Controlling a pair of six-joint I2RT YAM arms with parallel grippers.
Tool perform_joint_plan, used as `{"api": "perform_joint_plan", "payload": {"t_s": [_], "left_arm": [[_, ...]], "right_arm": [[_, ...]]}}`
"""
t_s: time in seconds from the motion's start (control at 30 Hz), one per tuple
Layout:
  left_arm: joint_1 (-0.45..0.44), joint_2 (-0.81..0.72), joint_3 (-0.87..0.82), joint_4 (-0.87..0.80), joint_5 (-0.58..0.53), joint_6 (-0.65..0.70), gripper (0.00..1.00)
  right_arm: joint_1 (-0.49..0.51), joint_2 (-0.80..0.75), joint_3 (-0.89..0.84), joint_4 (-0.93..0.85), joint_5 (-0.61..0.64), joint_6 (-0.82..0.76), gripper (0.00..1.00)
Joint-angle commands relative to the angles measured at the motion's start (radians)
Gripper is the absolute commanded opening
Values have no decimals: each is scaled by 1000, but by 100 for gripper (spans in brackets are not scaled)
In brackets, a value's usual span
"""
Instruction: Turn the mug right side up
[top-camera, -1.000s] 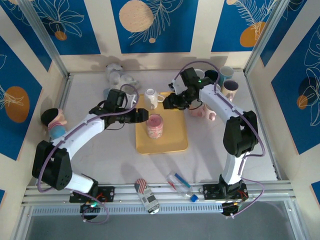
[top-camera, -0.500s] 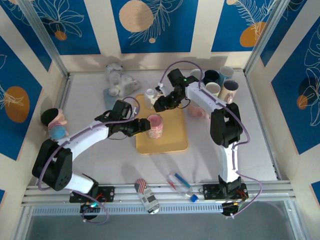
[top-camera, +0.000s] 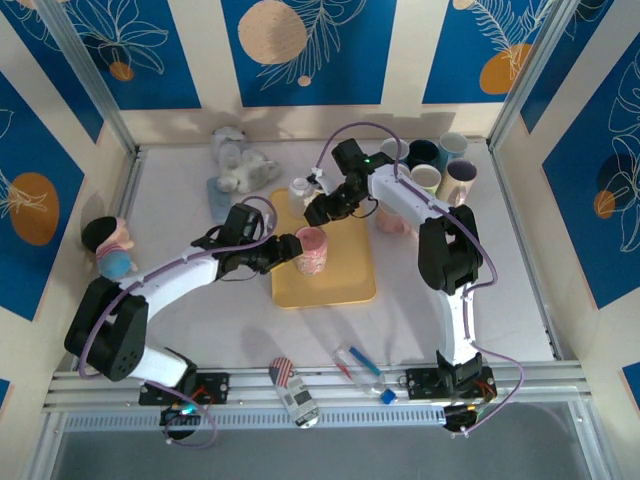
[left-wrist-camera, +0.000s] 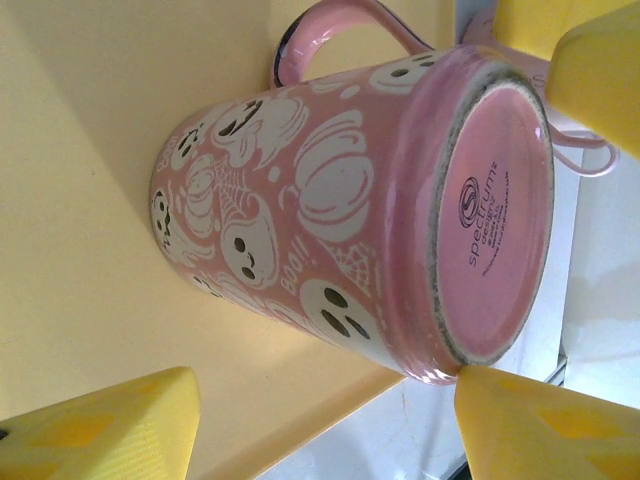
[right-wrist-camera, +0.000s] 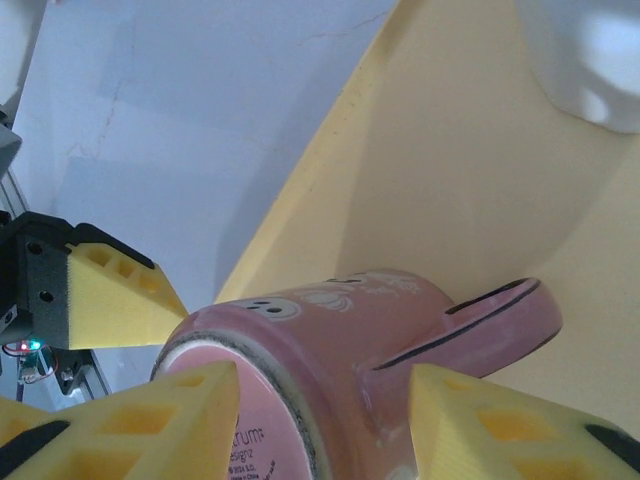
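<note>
The pink mug (top-camera: 312, 252) with white ghost and pumpkin prints stands base up on the yellow tray (top-camera: 340, 285). In the left wrist view the mug (left-wrist-camera: 330, 200) shows its stamped base, and its handle points away. My left gripper (top-camera: 290, 248) is at the mug's left side, open (left-wrist-camera: 325, 425); one fingertip (left-wrist-camera: 540, 420) touches the base rim. My right gripper (top-camera: 316, 212) hangs just above the mug, open (right-wrist-camera: 320, 420). One of its fingers (right-wrist-camera: 150, 420) is over the base. The other stands beside the handle of the mug (right-wrist-camera: 360, 330), with a gap.
A small white cup (top-camera: 300, 188) stands at the tray's far edge. Several mugs (top-camera: 440, 165) cluster at the back right, with a pink object (top-camera: 400, 222) beside the tray. A plush toy (top-camera: 235, 155) lies at the back, a doll (top-camera: 108, 248) at the left, a can (top-camera: 293, 390) at the front.
My left gripper has moved right up to the mug and opened slightly. My right gripper has moved slightly left and come down a little.
</note>
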Motion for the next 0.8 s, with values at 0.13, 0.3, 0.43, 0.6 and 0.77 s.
{"api": "perform_joint_plan", "payload": {"t_s": [0.13, 0.3, 0.43, 0.6, 0.77], "left_arm": [[-2, 47, 6, -4, -63, 8, 68], [16, 94, 48, 7, -97, 3, 68], [51, 163, 67, 168, -30, -60, 68], [62, 238, 205, 152, 36, -19, 68], [61, 138, 225, 31, 29, 28, 68]], "right_arm": [[-28, -51, -136, -9, 24, 48, 46], [-29, -126, -229, 2, 48, 106, 44], [-26, -208, -308, 21, 60, 198, 44], [-28, -301, -374, 73, 46, 314, 44], [-66, -325, -346, 90, 35, 354, 44]]}}
